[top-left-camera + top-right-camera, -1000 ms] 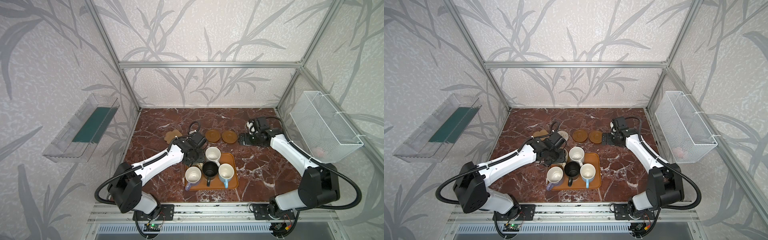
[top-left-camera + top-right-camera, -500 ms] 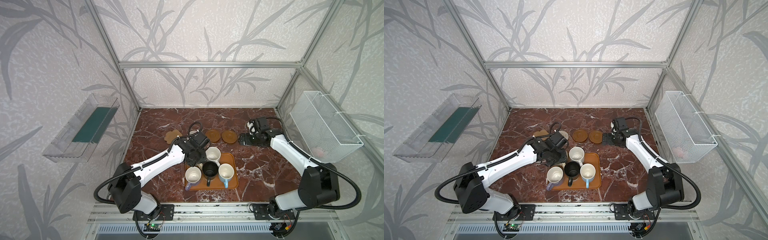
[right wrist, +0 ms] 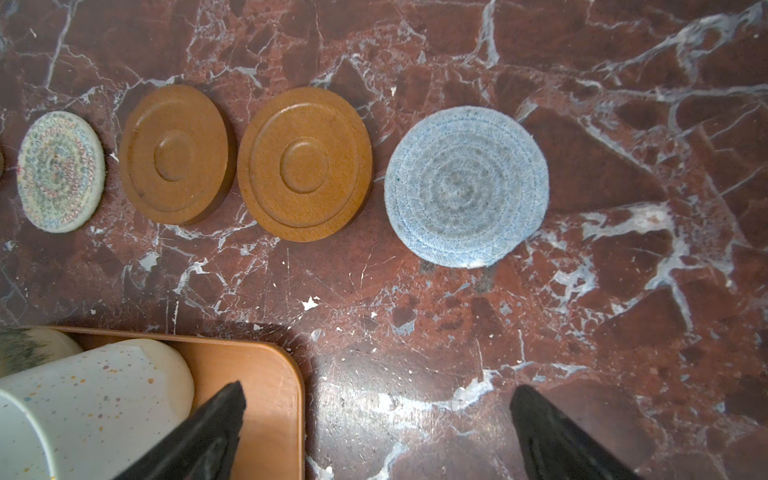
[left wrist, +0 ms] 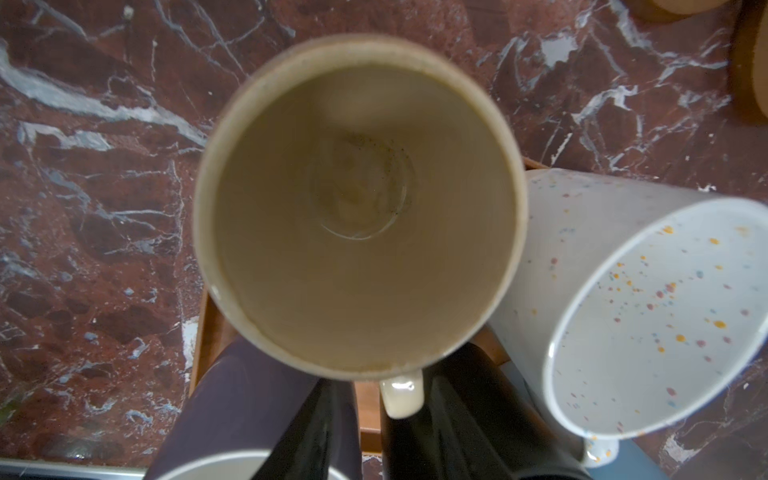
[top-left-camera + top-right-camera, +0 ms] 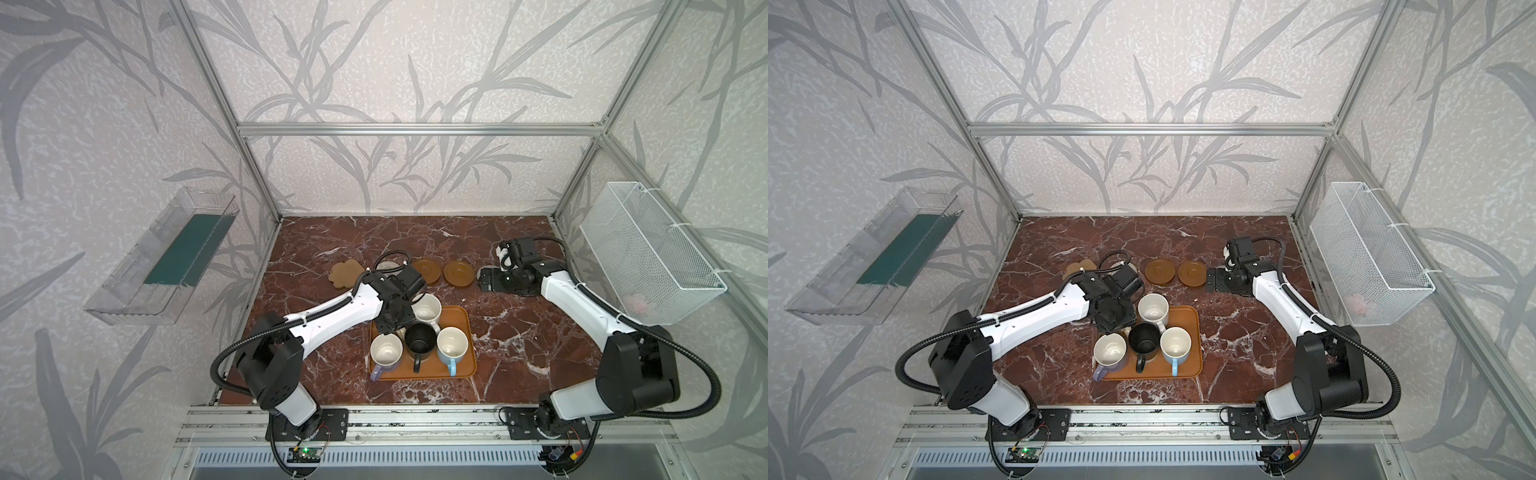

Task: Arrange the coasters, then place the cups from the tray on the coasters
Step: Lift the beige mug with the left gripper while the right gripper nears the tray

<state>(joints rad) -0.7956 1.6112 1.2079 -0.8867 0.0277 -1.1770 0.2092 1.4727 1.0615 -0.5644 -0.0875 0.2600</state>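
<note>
Cork, woven, wooden coasters (image 3: 305, 164) lie ranged; all cups (image 5: 453, 347) sit on the tray (image 3: 270, 374). Right claw (image 3: 378, 388) gapes; my left claw (image 5: 392, 322) is partly open; whether it is closing, I cannot tell.

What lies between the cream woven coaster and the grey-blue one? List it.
Two brown discs, shown in the right wrist view: the first wooden disc next to the cream woven coaster, the second wooden disc next to the grey-blue woven coaster.

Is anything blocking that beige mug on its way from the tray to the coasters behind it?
Nothing visible lies between the tray and the coasters. The beige mug need only clear the tray's low rim; the white mug stands close beside it.
</note>
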